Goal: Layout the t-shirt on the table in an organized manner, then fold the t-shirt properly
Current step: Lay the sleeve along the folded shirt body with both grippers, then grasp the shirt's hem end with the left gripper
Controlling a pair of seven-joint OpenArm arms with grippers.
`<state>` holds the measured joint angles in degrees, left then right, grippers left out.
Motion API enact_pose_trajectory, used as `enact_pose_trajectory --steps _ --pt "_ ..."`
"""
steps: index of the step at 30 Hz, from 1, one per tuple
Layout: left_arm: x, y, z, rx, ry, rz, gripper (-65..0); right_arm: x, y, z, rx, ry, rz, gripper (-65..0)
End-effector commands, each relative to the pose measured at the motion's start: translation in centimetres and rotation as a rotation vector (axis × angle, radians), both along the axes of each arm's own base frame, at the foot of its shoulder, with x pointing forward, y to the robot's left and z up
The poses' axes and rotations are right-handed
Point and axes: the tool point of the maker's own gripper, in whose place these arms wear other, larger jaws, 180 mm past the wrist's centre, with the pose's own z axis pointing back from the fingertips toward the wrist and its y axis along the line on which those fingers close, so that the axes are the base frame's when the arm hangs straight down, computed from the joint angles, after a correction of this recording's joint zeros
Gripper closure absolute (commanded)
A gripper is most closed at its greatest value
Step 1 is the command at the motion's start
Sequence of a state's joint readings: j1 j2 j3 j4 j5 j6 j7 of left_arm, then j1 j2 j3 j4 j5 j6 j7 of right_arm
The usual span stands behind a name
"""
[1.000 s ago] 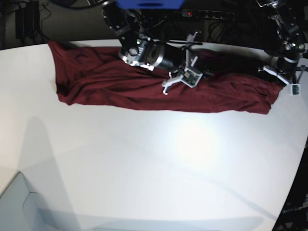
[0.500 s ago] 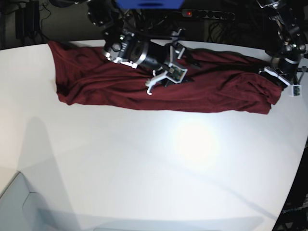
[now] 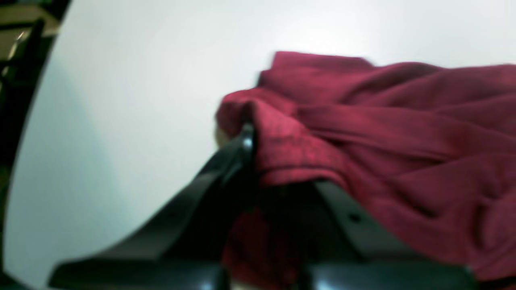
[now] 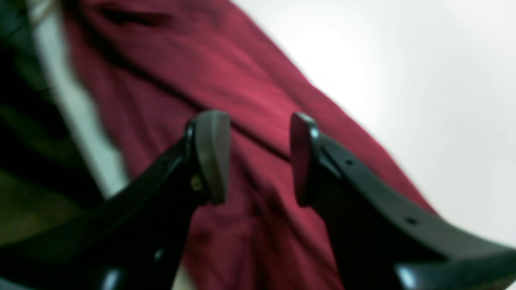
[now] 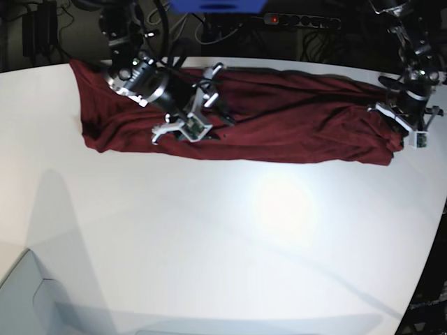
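Observation:
The dark maroon t-shirt (image 5: 300, 132) lies as a long crumpled band across the far part of the white table (image 5: 223, 230). My left gripper (image 5: 403, 124) is at the shirt's right end, shut on a bunched fold. In the left wrist view the cloth (image 3: 403, 141) drapes over the gripper (image 3: 262, 169) and hides one fingertip. My right gripper (image 5: 208, 112) hovers over the left half of the shirt. In the right wrist view its jaws (image 4: 256, 157) stand open with nothing between them, and the shirt (image 4: 242, 88) lies below.
A power strip (image 5: 300, 21) with a red light and dark cables run behind the table's far edge. The table's curved edge (image 5: 434, 230) drops off at the right. A pale grey surface (image 5: 28, 293) sits off the near left corner.
My right arm has swung left along the shirt, from its middle to its left half, and its jaws have opened. The left gripper has shifted slightly to the front and left with the shirt's right end.

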<state>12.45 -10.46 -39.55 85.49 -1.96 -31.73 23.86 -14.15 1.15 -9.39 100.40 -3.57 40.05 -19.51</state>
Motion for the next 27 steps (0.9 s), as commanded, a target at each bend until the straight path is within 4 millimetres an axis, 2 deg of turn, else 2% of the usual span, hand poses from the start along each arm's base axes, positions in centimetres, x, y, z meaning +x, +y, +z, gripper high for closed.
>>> enact_pose_trajectory --steps 1,5,9,20,23,26,27 --pt "0.2 0.2 1.0 0.017 -0.031 -0.012 -7.5 1.0 -0.5 1.6 0.038 -0.047 -0.029 -26.0" --pt "-0.1 0.0 0.7 0.008 -0.027 -0.006 -24.4 2.1 -3.7 1.3 0.013 -0.050 -0.118 -26.0" --pt "-1.0 0.1 0.3 0.004 -0.008 -0.002 -35.5 1.7 -5.3 0.5 -0.004 -0.025 -0.163 -26.0" --pt "-1.6 0.1 -0.1 0.001 0.002 0.001 -45.0 0.2 -5.4 -0.5 -0.006 0.014 -0.165 -26.7" --pt "-1.5 0.1 0.1 -0.003 -0.006 -0.001 -53.5 0.0 -5.3 -0.6 -0.005 0.020 -0.165 -31.5" --pt "-1.2 0.0 0.6 -0.042 -0.038 0.006 -65.0 -0.8 -5.3 -1.3 -0.007 0.046 -0.165 -37.7" --pt "-1.1 -0.1 0.8 -0.056 -0.049 0.008 -65.0 -0.9 -5.3 -1.4 -0.007 0.049 -0.165 -39.0"
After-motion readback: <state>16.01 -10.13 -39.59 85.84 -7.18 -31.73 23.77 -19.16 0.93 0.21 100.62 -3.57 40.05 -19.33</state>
